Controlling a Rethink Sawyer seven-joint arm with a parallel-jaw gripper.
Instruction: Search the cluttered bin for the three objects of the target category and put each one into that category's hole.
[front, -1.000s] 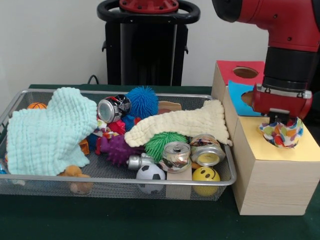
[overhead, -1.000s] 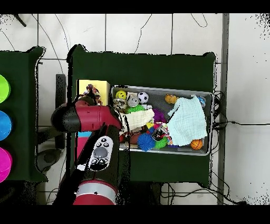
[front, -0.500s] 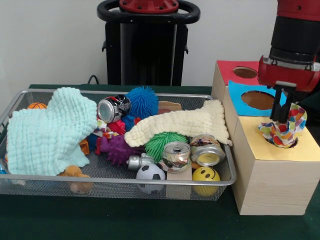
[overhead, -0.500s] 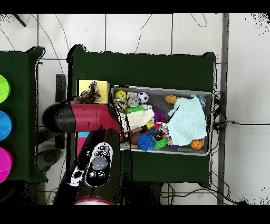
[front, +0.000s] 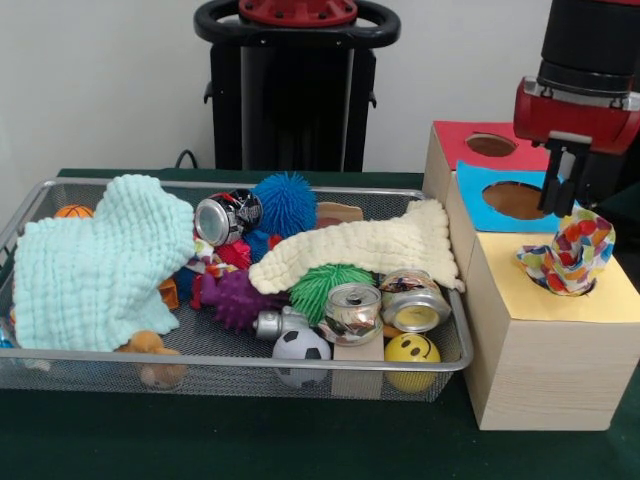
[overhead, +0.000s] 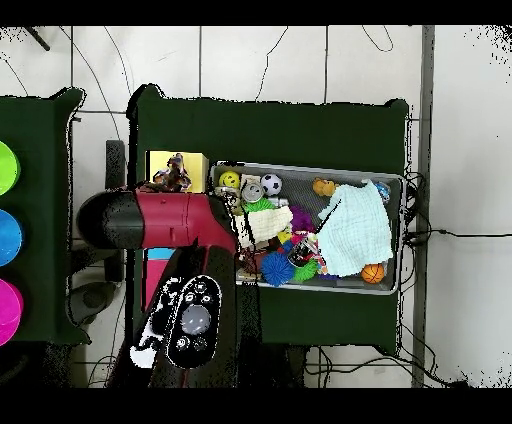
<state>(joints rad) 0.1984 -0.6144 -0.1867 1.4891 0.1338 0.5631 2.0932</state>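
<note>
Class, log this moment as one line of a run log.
gripper: above yellow box, holds nothing | dotted cloth: bunched at hole, partly sticking out | bin: cluttered

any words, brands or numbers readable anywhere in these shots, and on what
No legible text anywhere.
Black and red can: print on its side, too blurred to read.
Two silver cans: only tops and shiny sides show, no readable label.
Yellow ball: a smiley face, a sign and not words.
Arm panel in the overhead view: round buttons, no readable marks.
</note>
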